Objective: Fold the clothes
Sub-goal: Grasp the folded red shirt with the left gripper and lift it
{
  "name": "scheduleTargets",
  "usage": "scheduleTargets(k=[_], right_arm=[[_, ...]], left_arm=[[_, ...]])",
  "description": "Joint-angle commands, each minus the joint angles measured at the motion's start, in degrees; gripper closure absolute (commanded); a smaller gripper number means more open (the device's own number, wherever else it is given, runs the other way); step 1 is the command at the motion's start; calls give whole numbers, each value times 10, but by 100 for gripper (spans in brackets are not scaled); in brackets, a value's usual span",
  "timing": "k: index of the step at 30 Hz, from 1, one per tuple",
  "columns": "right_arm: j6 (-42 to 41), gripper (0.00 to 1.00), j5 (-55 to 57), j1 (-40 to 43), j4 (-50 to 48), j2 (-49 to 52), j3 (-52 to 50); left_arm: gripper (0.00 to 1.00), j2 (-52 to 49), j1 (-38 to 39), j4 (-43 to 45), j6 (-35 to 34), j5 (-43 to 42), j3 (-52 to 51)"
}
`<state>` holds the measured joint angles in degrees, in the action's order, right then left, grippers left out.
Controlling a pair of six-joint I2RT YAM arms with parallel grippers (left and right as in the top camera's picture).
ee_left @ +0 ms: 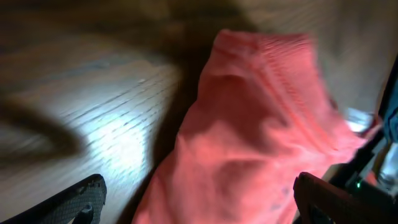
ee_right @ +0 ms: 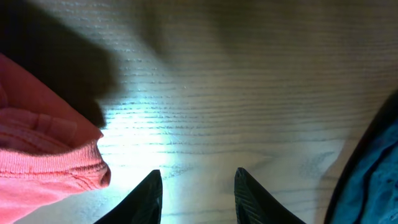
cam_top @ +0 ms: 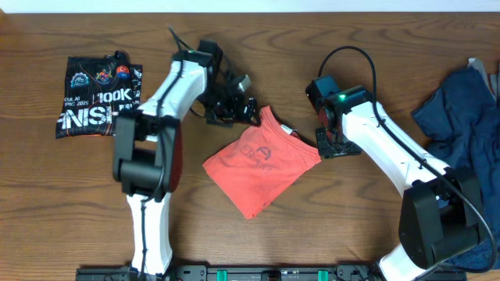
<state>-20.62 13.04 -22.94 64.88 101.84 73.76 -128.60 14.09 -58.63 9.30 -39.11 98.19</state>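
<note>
The folded orange shirt (cam_top: 262, 168) lies mid-tabletop (cam_top: 312, 234), left jaws wide open and empty above its collar, right jaws half open and empty just beside it, so a finger could snag the cloth and undo the fold.

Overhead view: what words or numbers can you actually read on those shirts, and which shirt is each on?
"100K": white, on the folded black shirt.
"FINISH": large white letters lower on that same shirt, its end partly covered.
Small lines and round badges near the top of that shirt: too small to read.
Navy print on the orange-red shirt: too blurred to read.
</note>
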Motion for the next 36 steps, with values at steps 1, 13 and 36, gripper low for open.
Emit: scheduleTargets(k=[1,13,36], right_arm=[[-12,64,0,5,3,-3,-1],[-12,64,4,5,3,-3,-1],[-42,66,19,44,9,-4,-1]], left_arm=[[3,-33,13,-6,25,-25,2],[56,-70,65,-66,40,-22,-3],[94,80,-266,20,-89,53,124]])
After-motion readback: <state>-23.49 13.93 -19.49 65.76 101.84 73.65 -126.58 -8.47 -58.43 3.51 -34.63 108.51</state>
